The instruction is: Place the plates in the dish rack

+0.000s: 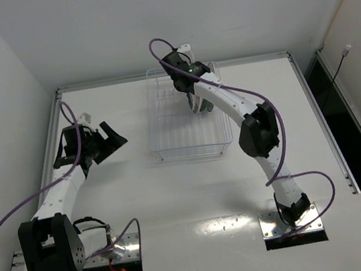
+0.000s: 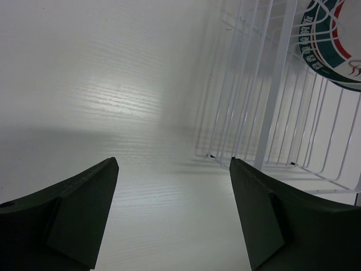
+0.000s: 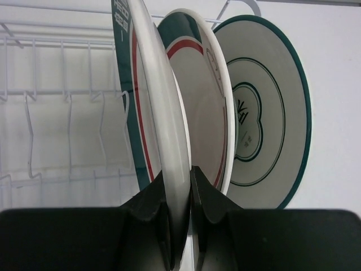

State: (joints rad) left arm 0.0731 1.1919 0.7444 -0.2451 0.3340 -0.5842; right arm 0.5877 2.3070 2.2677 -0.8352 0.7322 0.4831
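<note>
The dish rack [image 1: 169, 152] is a wire basket at the table's far middle. In the right wrist view, three plates stand on edge in the rack [image 3: 67, 113]. My right gripper [image 3: 179, 176] is shut on the rim of the nearest plate [image 3: 163, 101], white with a teal rim and red ring. Behind it stand a second teal-and-red plate [image 3: 197, 84] and a white plate with a centre motif [image 3: 265, 113]. In the top view the right gripper [image 1: 194, 102] reaches into the rack's right side. My left gripper [image 1: 108, 143] is open and empty, left of the rack. A smaller teal-patterned plate is not visible.
The left wrist view shows the left gripper [image 2: 174, 165] over bare table, with the rack's near wall [image 2: 265, 113] ahead on the right and a teal-and-red plate [image 2: 333, 45] inside it. A raised rail [image 1: 157, 74] runs along the table's far edge.
</note>
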